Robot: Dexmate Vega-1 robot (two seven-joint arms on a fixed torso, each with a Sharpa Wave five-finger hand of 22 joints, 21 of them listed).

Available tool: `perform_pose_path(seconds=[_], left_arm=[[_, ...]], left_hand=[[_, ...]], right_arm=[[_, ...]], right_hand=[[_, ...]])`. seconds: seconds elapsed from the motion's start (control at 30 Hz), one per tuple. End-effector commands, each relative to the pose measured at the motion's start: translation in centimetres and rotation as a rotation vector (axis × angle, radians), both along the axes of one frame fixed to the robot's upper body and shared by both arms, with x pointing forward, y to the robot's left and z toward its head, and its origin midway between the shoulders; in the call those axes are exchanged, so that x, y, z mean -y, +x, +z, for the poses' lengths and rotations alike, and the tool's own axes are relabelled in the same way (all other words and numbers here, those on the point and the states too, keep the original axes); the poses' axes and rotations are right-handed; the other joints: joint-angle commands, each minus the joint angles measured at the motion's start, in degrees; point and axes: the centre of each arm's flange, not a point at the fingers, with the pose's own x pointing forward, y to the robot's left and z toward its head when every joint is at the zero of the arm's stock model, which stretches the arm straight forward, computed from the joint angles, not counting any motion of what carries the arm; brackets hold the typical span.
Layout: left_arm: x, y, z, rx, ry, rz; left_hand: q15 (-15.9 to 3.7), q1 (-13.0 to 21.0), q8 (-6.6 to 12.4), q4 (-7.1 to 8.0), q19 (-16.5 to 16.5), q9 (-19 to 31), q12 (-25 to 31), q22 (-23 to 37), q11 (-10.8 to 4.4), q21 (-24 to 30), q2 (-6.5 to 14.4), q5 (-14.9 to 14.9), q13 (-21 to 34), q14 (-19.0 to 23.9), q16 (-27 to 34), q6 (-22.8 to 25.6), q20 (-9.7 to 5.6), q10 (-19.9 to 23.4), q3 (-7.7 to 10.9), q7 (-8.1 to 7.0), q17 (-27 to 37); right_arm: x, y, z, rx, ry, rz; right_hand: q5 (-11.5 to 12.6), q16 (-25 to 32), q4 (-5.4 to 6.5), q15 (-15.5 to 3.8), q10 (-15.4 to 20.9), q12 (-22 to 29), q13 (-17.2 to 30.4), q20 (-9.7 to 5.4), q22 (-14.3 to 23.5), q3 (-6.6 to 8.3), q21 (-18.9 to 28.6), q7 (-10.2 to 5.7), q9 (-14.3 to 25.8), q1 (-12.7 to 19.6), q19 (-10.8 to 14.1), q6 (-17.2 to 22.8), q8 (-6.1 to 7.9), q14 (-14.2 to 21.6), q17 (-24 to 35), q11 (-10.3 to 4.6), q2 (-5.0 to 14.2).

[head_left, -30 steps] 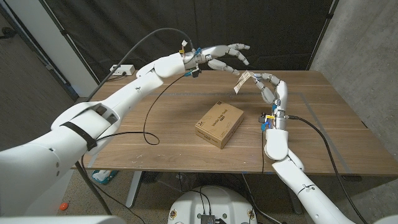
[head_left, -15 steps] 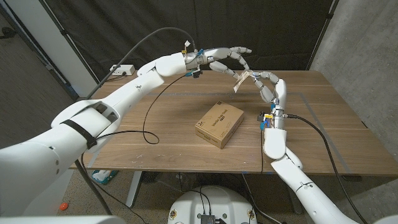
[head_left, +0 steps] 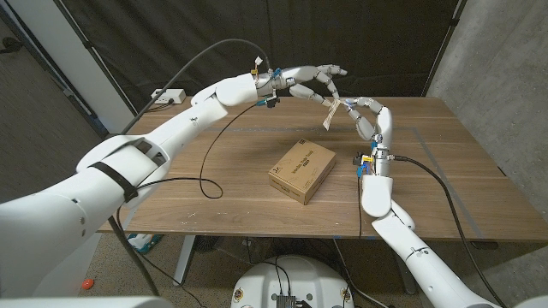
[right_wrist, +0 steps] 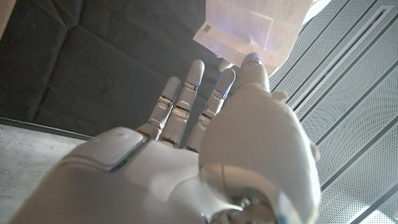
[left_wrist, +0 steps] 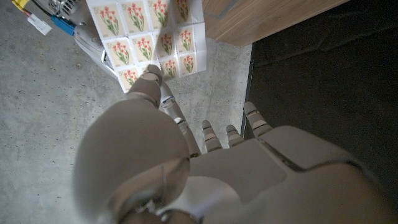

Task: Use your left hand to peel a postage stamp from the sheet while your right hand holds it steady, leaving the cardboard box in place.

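My right hand (head_left: pixel 373 121) stands upright over the table's far middle and pinches the stamp sheet (head_left: pixel 333 112) at its fingertips. The sheet's pale back (right_wrist: pixel 254 30) shows in the right wrist view, with the thumb (right_wrist: pixel 251 67) pressed on it. My left hand (head_left: pixel 312 79) reaches in from the left, fingers spread, and one fingertip (left_wrist: pixel 152 77) touches the sheet's lower edge. Red flower stamps (left_wrist: pixel 144 38) face the left wrist camera. I cannot tell whether a stamp is lifted. The brown cardboard box (head_left: pixel 301 170) lies on the table below both hands, untouched.
The wooden table (head_left: pixel 445 180) spreads out around the box. A black cable (head_left: pixel 205 162) hangs from my left arm and loops over the table left of the box. A white power strip (head_left: pixel 169 96) sits at the far left corner.
My left hand has moved a little right and down until a fingertip met the sheet. The right hand and the box have stayed where they were.
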Motion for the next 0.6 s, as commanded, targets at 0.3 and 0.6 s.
perform_pose_path(seconds=[0.3,0.6], left_arm=[[-0.43,0.85,-0.03,-0.037,-0.095,-0.031],[-0.67,0.54,0.18,-0.007,-0.055,-0.004]], left_hand=[[-2.54,2.24,6.34,0.77,2.27,-0.34,1.11,0.28,-2.89,-0.82,0.63,-0.71,0.11,3.61,0.73,18.04,-1.02,6.95,-2.92,3.70,0.35],[-3.04,3.30,7.68,0.56,2.63,0.85,0.83,0.35,-4.09,-0.83,1.42,-1.14,0.18,3.67,0.60,19.48,-2.85,7.33,-2.88,5.17,0.33]], right_arm=[[0.19,0.58,0.40,0.011,0.011,-0.011],[0.35,0.78,0.56,0.013,0.016,-0.011]], right_hand=[[0.06,-0.24,-0.55,-10.01,0.71,-0.02,0.38,-1.50,0.11,-0.02,-0.38,0.70,-0.02,-0.45,0.03,1.01,0.17,0.80,0.41,-0.27,-0.03],[0.00,-0.37,-0.67,-10.01,0.82,-0.05,0.48,-1.58,0.12,0.06,-0.40,0.81,-0.14,-0.44,0.10,1.10,0.17,0.93,0.52,-0.27,-0.10]])
